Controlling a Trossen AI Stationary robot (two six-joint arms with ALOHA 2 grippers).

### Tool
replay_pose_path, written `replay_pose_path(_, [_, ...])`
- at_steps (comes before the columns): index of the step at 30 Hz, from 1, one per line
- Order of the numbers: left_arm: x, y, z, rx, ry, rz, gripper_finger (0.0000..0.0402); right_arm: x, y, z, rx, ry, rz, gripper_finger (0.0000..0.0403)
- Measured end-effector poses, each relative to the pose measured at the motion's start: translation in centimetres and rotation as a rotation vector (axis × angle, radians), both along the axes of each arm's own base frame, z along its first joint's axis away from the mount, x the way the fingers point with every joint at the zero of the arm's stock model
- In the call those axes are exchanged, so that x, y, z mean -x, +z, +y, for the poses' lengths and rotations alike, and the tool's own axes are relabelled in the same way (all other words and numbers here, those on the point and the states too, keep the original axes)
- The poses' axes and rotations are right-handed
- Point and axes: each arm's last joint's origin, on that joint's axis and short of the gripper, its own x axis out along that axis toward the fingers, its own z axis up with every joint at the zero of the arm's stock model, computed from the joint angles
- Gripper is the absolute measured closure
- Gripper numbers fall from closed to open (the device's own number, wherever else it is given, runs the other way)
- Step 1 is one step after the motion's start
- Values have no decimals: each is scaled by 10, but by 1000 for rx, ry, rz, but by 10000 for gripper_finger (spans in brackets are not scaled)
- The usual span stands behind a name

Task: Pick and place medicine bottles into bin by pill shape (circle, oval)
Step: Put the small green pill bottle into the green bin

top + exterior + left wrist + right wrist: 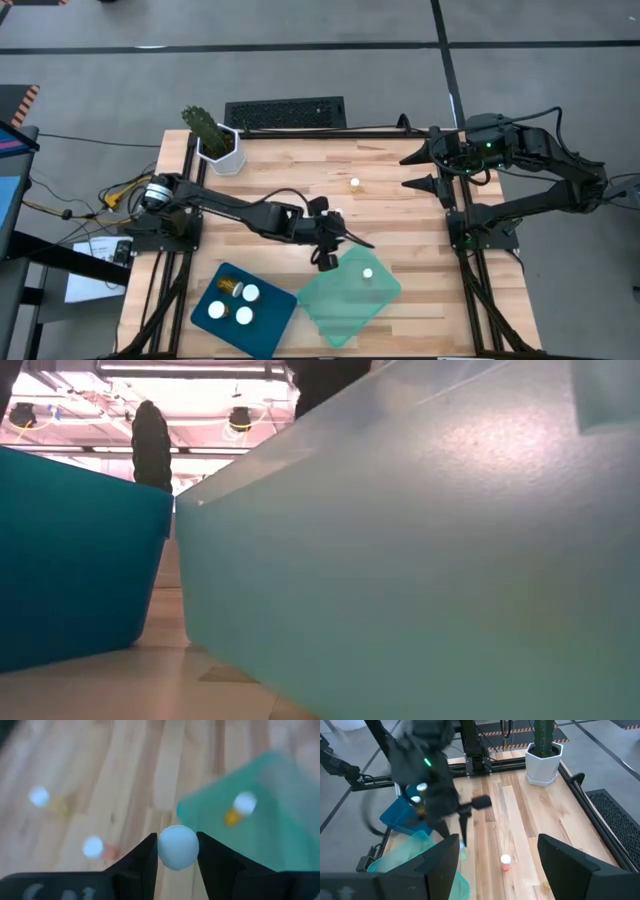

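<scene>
The held medicine bottle [178, 847], small, stiff and probably light with a slick cap, sits pinched at its white cap in the left hand [328, 250] beside the green bin [345, 310] near the bench's front edge. The right hand [428, 168] waits wide open, empty, at the right edge.

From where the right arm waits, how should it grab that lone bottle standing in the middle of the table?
Grip the bottle around its white cap, coming straight down from above: it stands upright, apart from everything else. The right gripper waits open nearby.

Bottles [233, 302] in left bin [275, 322]
</scene>
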Motion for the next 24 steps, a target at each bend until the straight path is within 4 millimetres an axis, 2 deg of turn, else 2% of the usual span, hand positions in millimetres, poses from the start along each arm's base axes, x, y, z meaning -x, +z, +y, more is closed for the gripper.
replay_pose_path(5, [-6, 49, -14, -1, 21, -131, 285, 0, 0, 0, 0, 0, 0, 121])
replay_pose_path(9, [-3, 58, -28, 8, 19, -162, 280, 0, -1, 0, -2, 0, 11, 121])
replay_pose_path(16, [2, 47, -50, -15, 26, -178, 286, 1, -3, 0, -5, 0, 33, 121])
replay_pose_path(18, [-5, 40, -56, -5, 23, -196, 286, 1, -3, 0, -5, 0, 32, 121])
replay_pose_path(24, [-21, -8, -77, -20, -30, -108, 287, 2, -3, 0, -6, 1, 38, 121])
